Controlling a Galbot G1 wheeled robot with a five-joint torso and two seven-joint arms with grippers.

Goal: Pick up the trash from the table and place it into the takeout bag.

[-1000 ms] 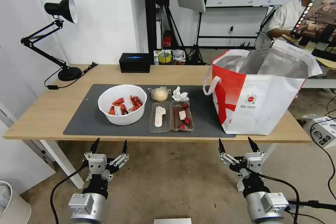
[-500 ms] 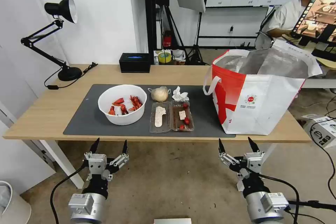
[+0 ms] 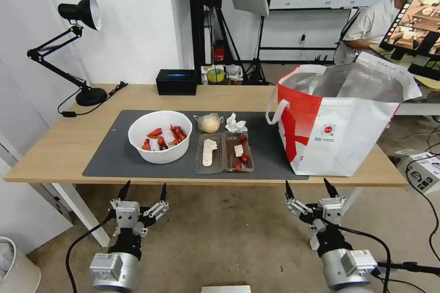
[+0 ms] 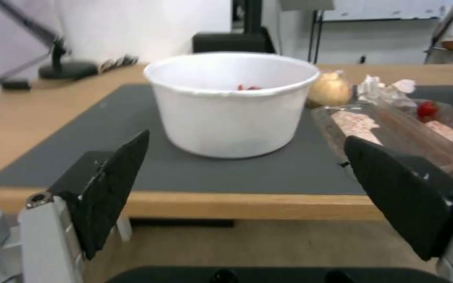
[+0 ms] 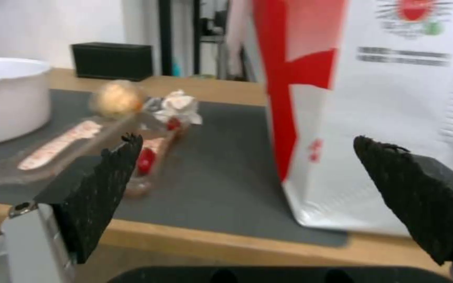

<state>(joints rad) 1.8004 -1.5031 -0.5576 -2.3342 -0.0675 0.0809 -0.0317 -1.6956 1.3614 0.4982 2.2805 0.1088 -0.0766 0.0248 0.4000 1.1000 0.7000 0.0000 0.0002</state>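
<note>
beyond left gripper [image 3: 142, 187]: bowl [image 3: 160, 136] on table [image 3: 55, 146].

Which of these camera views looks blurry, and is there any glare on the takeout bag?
Right wrist view: the knotted bag and tissue are smeared soft, the right tool sharper. Left wrist view: the bowl is fairly crisp, the background soft. Head view: sharp, with soft sheen on the takeout bag foil lining and straight lines bowed at the edges.
</note>
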